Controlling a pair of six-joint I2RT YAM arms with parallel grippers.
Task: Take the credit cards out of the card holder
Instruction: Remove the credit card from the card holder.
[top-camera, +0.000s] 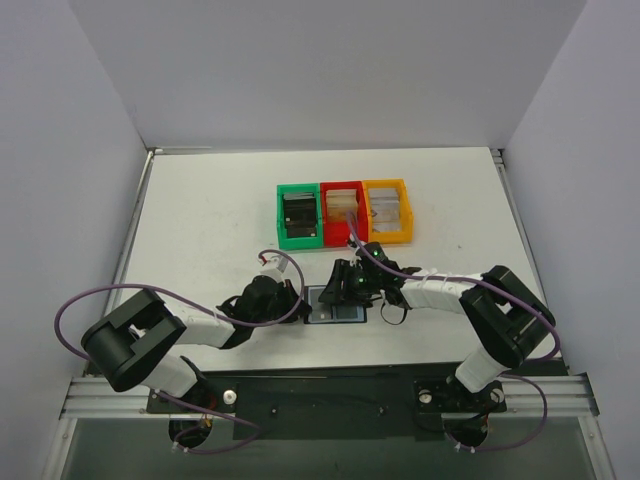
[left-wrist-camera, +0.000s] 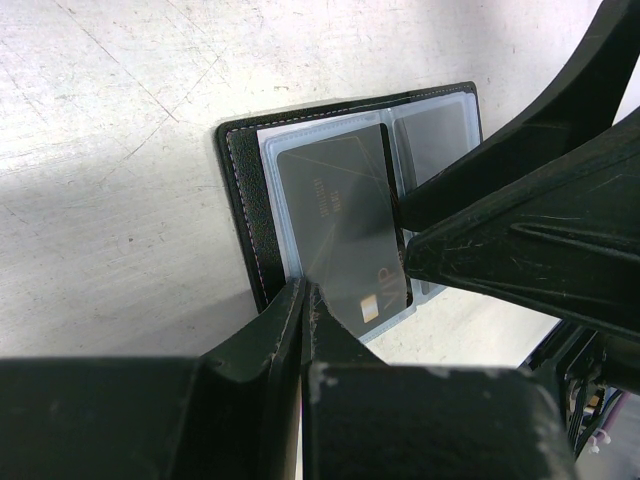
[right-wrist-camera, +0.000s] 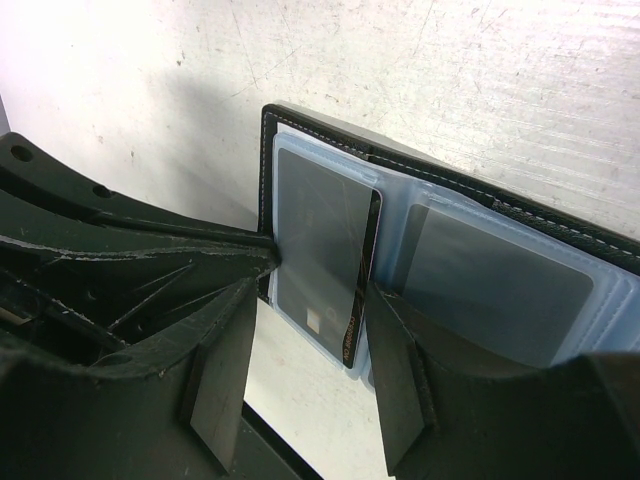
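Left gripper (left-wrist-camera: 303, 300) nearest the lens: jaws pressed together at the near edge of the card holder (left-wrist-camera: 243, 190), apparently pinning it; contact hard to confirm. Holder lies open on the table (top-camera: 200, 220), between the arms, near the front edge. Right gripper (right-wrist-camera: 300, 330) half-spread, fingers straddling a dark credit card (right-wrist-camera: 320, 240) in the left clear pocket. Card looks thin, stiff, slick; best pinched at its exposed near edge.

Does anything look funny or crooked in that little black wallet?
No. In the open card holder, one dark credit card sits square in its clear pocket, like the card in the neighbouring pocket. The right gripper straddles it, jaws apart.
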